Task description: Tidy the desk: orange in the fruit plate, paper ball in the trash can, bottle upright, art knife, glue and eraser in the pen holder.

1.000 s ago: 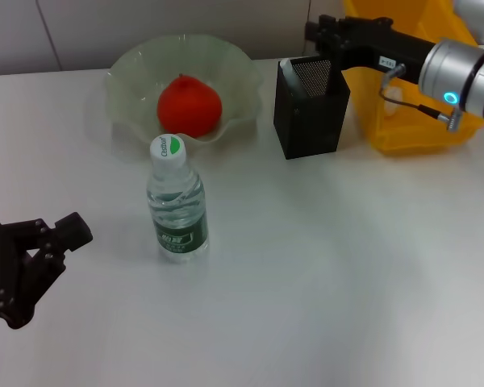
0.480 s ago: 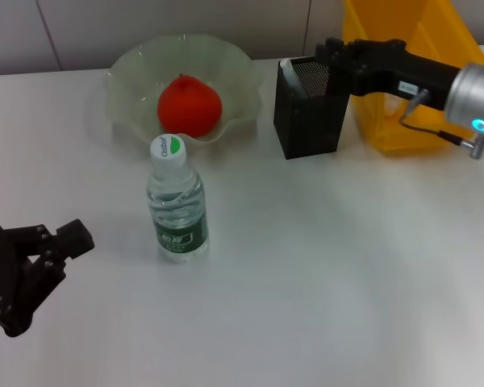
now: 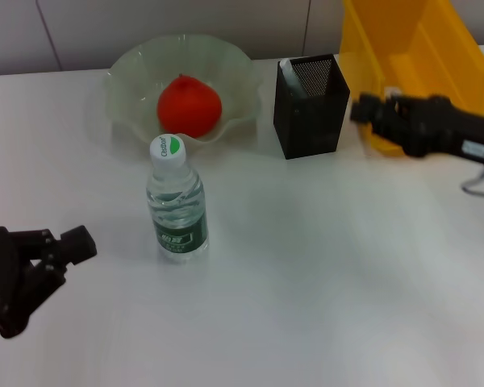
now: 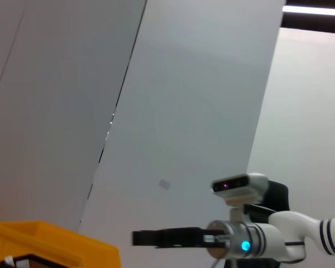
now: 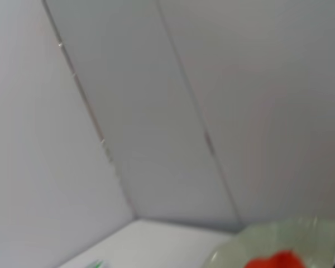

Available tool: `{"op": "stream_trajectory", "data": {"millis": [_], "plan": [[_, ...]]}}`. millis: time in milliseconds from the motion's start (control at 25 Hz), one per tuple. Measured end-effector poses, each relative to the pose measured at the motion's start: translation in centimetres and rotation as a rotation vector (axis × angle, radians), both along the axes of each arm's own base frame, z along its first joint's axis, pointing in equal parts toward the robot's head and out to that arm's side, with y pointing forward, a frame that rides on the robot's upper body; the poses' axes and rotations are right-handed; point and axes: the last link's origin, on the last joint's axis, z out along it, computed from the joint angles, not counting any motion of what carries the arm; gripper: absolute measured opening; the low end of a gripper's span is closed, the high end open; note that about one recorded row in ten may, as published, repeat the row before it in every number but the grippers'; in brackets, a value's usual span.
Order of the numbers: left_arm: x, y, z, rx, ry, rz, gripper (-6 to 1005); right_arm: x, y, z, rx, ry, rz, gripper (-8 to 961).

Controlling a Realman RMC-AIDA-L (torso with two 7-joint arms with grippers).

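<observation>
Right gripper (image 3: 361, 110) has pulled back from over the pen holder (image 3: 310, 105) and now sits about as high as before, beside the holder's right side, in front of the yellow bin (image 3: 423, 56); can't tell how its jaws stand or whether it holds anything. Left to right: left gripper (image 3: 74, 244) high over the table (image 3: 323, 274) near the left edge, barely shifted, jaws nearly shut, holding nothing. Bottle (image 3: 176, 201) upright mid-table. Orange (image 3: 189, 106) in the fruit plate (image 3: 129, 76) behind it. Something white pokes out of the pen holder.
</observation>
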Motion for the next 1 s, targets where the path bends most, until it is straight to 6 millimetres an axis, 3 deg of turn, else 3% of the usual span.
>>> {"op": "stream_trajectory", "data": {"millis": [120, 320, 720, 1000], "plan": [[0.2, 0.6, 0.6, -0.056, 0.0, 0.029, 49, 0.4, -1.9, 0.3, -0.098, -0.04, -0.003, 204], [1.0, 0.9, 0.4, -0.116, 0.024, 0.016, 49, 0.4, -3.5, 0.2, -0.192, -0.107, 0.029, 388], [2.6, 1.7, -0.3, -0.255, 0.153, -0.107, 389, -0.6, -8.6, 1.4, -0.335, -0.124, 0.144, 651], [3.9, 3.1, -1.1, -0.202, 0.223, -0.215, 619, -1.0, -10.4, 0.7, -0.367, -0.153, 0.177, 725]]}}
